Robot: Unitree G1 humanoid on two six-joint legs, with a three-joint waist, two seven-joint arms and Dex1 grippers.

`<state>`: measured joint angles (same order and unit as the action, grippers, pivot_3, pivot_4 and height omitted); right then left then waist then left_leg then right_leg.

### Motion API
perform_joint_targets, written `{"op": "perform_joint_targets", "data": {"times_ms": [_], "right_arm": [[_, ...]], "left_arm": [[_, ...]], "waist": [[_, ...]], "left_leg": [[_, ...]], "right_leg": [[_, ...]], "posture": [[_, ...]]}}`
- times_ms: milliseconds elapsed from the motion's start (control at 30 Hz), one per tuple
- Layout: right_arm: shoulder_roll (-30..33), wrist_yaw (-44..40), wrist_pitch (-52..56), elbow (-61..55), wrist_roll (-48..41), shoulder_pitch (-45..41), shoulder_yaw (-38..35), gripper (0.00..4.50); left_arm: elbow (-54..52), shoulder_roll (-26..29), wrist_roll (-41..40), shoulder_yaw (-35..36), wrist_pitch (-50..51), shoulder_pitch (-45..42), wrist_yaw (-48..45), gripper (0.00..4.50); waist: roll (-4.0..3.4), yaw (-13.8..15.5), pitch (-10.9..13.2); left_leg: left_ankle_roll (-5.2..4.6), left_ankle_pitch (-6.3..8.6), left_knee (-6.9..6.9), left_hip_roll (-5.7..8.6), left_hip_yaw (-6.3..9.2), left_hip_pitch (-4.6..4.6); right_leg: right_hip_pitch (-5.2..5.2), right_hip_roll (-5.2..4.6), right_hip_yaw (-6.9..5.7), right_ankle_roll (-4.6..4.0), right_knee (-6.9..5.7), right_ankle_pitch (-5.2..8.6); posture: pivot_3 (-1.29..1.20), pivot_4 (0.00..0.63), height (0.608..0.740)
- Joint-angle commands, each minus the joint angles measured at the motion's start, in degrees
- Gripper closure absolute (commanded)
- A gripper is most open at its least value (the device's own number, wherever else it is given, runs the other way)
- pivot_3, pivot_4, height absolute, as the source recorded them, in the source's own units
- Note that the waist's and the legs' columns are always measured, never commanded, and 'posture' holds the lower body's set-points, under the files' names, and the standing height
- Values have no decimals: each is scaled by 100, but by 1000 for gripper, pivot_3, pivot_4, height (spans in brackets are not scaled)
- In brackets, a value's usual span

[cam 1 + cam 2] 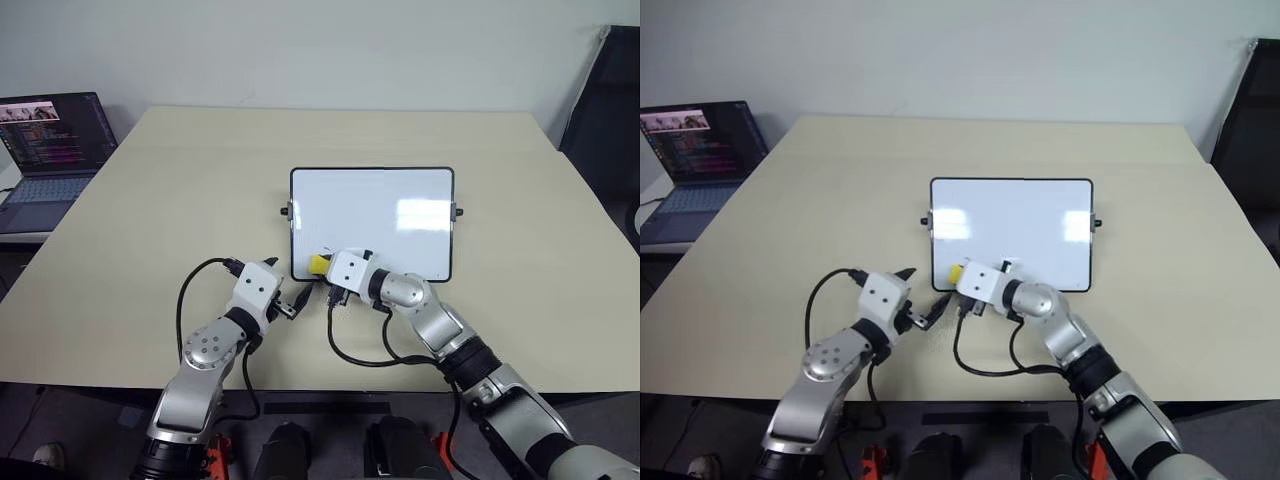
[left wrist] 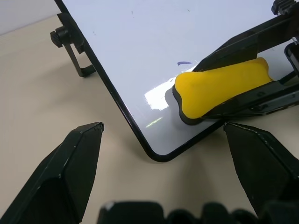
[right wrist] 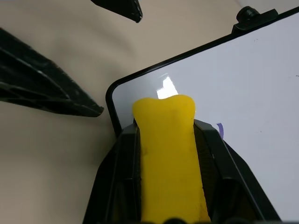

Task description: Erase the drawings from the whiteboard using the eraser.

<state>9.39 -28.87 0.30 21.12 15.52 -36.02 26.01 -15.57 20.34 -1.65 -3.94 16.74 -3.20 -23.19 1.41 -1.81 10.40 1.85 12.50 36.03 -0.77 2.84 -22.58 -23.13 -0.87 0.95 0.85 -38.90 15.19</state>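
The right claw [image 1: 322,266] is squeezed tight on the yellow eraser [image 2: 219,88], one black finger on each side of it. The eraser's front end sticks out past the fingertips and sits on the whiteboard [image 1: 372,215], at the board's near corner on the robot's left side. Just beside the eraser, on the white face, is a small purple mark [image 2: 184,63]; it is a bit of the drawings, and it is too small to tell its shape. The rest of the whiteboard spreads away from the right claw, glossy and white with a thin black frame, and a small black knob [image 1: 285,211] pokes out from its left edge. The left claw [image 1: 291,301] is spread wide and grips nothing. It hangs just over the table [image 1: 150,230], off the board, right beside that same corner and very near the right claw. Far off to the left of both claws, an open laptop [image 1: 50,150] sits with its screen lit.
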Motion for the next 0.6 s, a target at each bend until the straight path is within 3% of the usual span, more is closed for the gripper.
{"op": "perform_joint_targets", "data": {"times_ms": [33, 267, 600], "right_arm": [[86, 753, 101, 515, 110, -367, -553, 3325], [271, 1134, -175, 707, 226, -396, -537, 3325], [773, 205, -26, 178, 289, 321, -156, 3325]], "left_arm": [[-133, 34, -11, 95, -147, -66, 13, 0], [-143, 30, 14, 46, -182, -42, 25, 0], [-11, 42, 9, 71, -233, -172, 18, 0]], "waist": [[0, 4, 0], [3, 50, 0], [7, 104, -5]], "left_leg": [[0, 0, 1, 0, 1, 0], [-6, -5, 3, 0, 5, -9], [-7, -6, 3, 3, 3, -10]], "right_leg": [[0, 0, 0, -1, -1, -2], [4, -3, 0, -9, 3, 2], [11, -20, -1, 4, 16, 8]], "posture": [[0, 150, 740], [0, 150, 740], [0, 150, 740]]}}
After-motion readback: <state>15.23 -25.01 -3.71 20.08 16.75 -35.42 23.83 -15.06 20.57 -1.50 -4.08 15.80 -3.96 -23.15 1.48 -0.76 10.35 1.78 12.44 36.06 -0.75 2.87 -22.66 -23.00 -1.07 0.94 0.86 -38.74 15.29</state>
